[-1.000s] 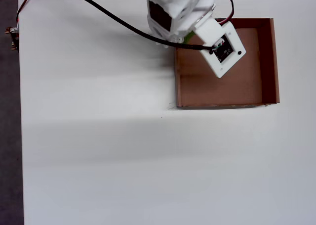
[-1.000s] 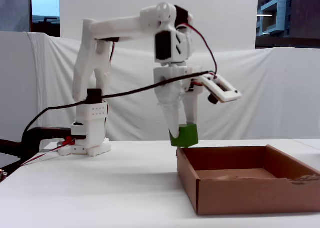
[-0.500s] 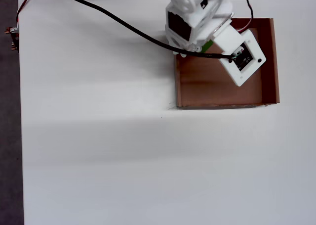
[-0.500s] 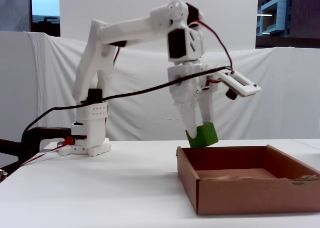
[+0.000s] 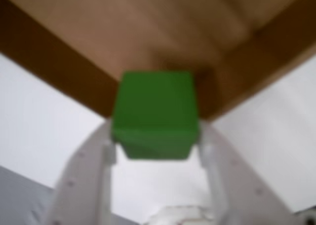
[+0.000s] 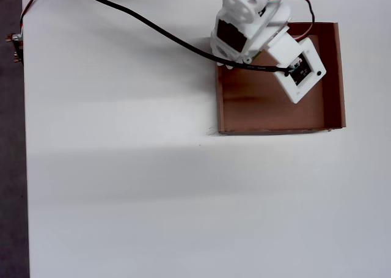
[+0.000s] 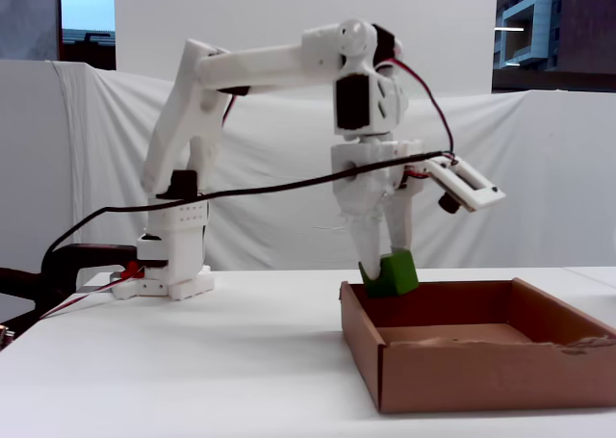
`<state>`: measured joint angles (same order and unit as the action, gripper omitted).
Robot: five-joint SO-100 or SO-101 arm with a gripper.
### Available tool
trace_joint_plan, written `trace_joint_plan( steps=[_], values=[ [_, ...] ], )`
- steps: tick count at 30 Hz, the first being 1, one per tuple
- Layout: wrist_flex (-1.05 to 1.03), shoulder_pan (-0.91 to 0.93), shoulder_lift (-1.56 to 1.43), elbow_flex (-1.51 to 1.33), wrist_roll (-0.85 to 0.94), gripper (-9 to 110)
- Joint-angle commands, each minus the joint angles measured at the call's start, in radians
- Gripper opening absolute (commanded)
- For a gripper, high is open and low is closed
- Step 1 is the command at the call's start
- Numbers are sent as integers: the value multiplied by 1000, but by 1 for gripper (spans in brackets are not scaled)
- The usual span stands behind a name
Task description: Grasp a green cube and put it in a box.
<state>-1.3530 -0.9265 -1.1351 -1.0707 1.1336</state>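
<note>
Overhead view: arm hides green cube & tool, cut off at top; wrist view blurred

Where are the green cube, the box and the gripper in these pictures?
green cube (image 5: 155, 113), wrist view, on its front face.
box (image 7: 486, 375), fixed view, on its near outer wall.
gripper (image 7: 382, 272), fixed view, between the fingertips clamping the cube.

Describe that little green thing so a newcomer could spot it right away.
Start at the brown cardboard box on the white table. Above its near-left corner, in the fixed view, the white gripper hangs from the arm. Pinched at its tip is the green cube, the only bright-green thing here and far smaller than the box.
</note>
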Motion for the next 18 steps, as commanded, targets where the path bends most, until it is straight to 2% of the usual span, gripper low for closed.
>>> trace_joint_plan(
  steps=[1,18],
  values=[
    [-2,-21,-6,51,-8,16],
    [-2,-57,74,71,-12,16]
  ],
)
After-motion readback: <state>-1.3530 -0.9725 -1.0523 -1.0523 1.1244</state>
